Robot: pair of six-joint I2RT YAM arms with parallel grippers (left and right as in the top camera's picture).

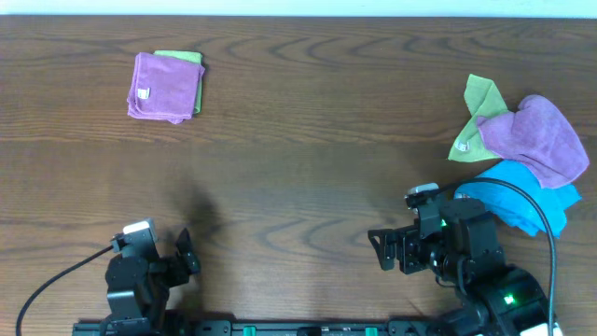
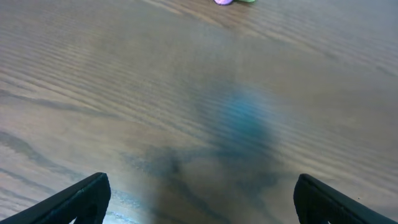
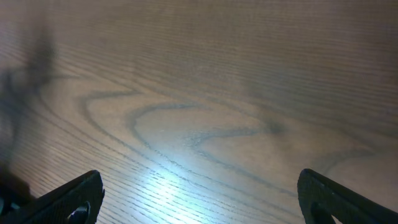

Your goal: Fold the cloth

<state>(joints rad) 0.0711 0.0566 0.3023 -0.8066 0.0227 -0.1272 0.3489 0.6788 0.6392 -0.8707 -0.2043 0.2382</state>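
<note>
Lying in the upper left of the overhead frame, the lilac-purple microfibre towel (image 1: 163, 87) is folded into a neat square on the dark wood-grain desk (image 1: 308, 140), a small white tag (image 1: 143, 92) showing at its left edge. It rests on top of a folded lime-green cloth (image 1: 193, 73), which peeks out along its top and right side. Over at the right edge of the frame sits a loose heap: a crumpled lime-green cloth (image 1: 478, 110), a second rumpled lilac-purple towel (image 1: 536, 138) partly over it, and a bright blue cloth (image 1: 532, 198) touching that one from below. Both arms sit low along the bottom edge, well apart from the folded towel. The left hand (image 2: 202, 199) has its black fingers spread wide over bare wood, gripping nothing; a sliver of purple and green just shows at the top of its view. The right hand (image 3: 199, 199) is likewise spread wide and empty, near the blue cloth.
</note>
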